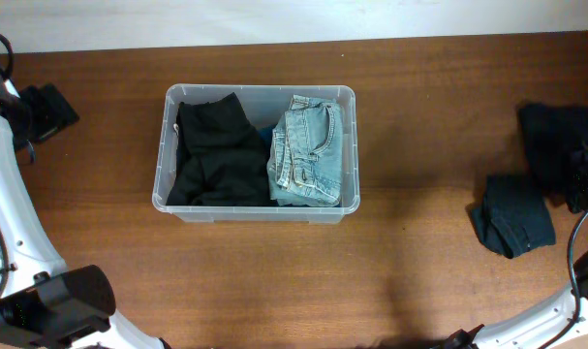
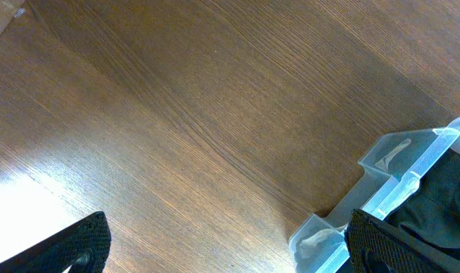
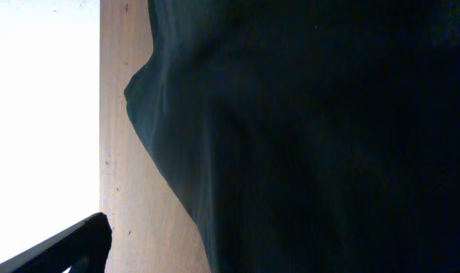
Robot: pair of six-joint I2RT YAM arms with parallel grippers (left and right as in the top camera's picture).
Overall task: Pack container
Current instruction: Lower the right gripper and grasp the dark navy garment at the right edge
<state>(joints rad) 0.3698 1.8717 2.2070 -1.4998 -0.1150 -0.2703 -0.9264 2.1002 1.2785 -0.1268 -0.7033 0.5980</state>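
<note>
The container (image 1: 258, 89), a clear plastic bin, stands mid-table. Inside it lie a black garment (image 1: 216, 150) on the left and folded light-blue jeans (image 1: 308, 155) on the right. My left gripper (image 1: 49, 110) hovers open at the far left, well apart from the bin. In the left wrist view its fingers (image 2: 82, 244) are spread over bare wood, with a corner of the container (image 2: 385, 163) at the lower right. My right gripper (image 1: 582, 173) is at the far right over a dark garment (image 3: 313, 136), open. One finger (image 3: 63, 250) shows; the other is lost against the cloth.
A folded dark teal garment (image 1: 511, 215) lies on the table right of the bin, beside a larger dark pile (image 1: 553, 136) near the right edge. The wooden tabletop (image 1: 419, 107) ends at a pale wall along the back.
</note>
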